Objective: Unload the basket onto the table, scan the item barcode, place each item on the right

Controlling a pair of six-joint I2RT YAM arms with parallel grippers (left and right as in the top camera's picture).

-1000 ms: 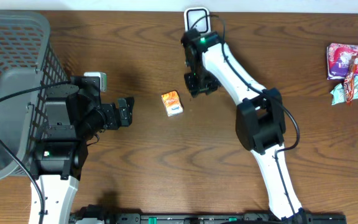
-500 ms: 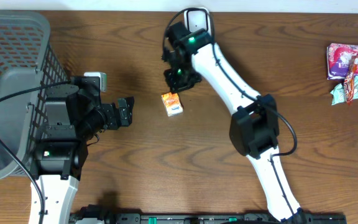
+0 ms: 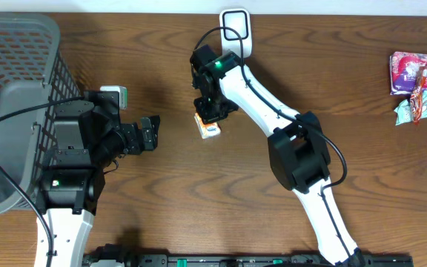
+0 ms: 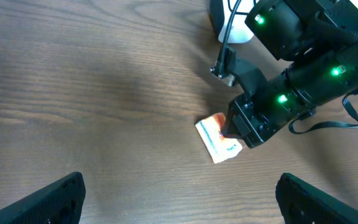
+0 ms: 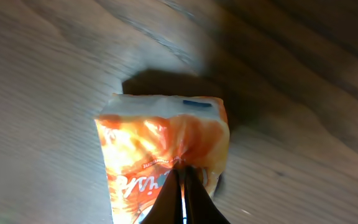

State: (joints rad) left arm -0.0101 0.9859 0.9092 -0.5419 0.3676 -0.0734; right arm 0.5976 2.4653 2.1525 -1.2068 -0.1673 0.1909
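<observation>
One thin pinch on the orange packet (image 5: 163, 149) between pressed-together right jaws, left jaws spread; lift slowly, turning barcode toward the white scanner (image 3: 236, 26).

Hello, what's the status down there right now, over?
Left gripper open, beside basket. Right gripper pinched shut on orange packet, packet on table. Nothing crowding it.
</observation>
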